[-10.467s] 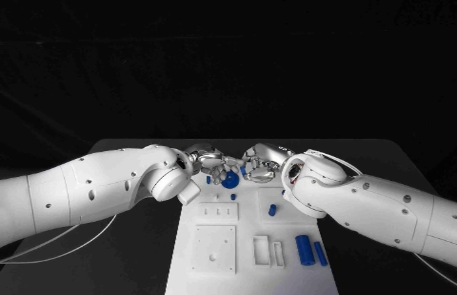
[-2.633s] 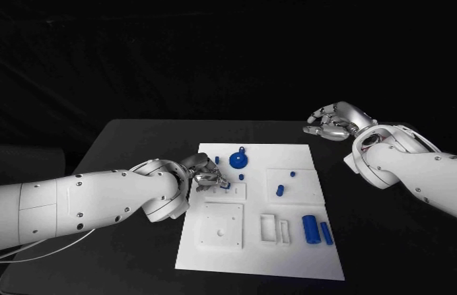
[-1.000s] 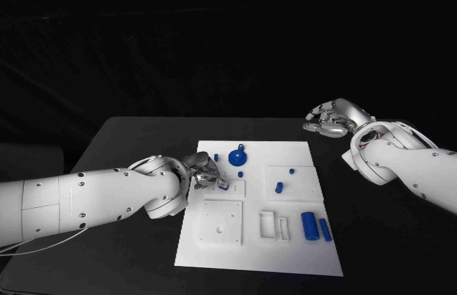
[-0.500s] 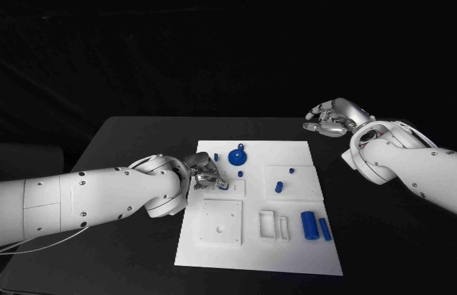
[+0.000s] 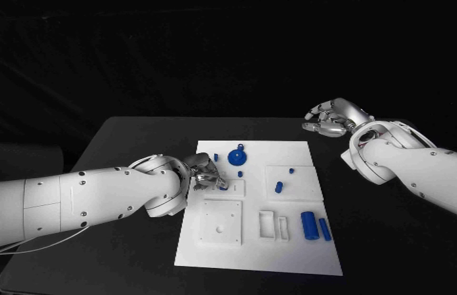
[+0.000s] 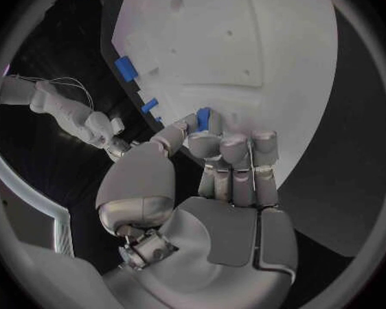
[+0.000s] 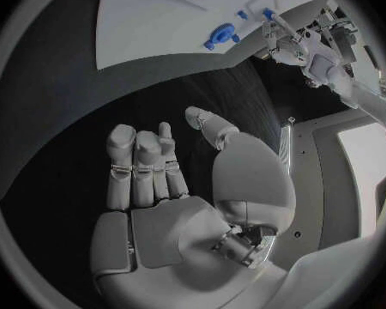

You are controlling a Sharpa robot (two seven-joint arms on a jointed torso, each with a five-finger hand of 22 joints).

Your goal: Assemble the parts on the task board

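The white task board (image 5: 290, 255) lies in the middle of the black table. My left hand (image 5: 202, 171) is at the board's left edge. It pinches a small blue part (image 5: 222, 187) over a small white block (image 5: 232, 189). In the left wrist view the small blue part (image 6: 203, 119) sits between thumb and fingertips (image 6: 231, 144), close to the board (image 6: 244, 48). My right hand (image 5: 329, 119) hangs off the board to the right and far back, fingers curled with nothing in them. The right wrist view shows the same curled fingers (image 7: 141, 161).
A round blue knobbed part (image 5: 237, 156) lies at the board's far end, with small blue pegs (image 5: 279, 187) nearby. Two blue cylinders (image 5: 310, 224) lie at the near right. A square white plate with a hole (image 5: 219, 224) and slotted white blocks (image 5: 267, 226) stand near the front.
Since the earliest frame the hands have parted: the right one has drawn back off the board to the right, the left has come to the small white block. Over the last second almost nothing moved.
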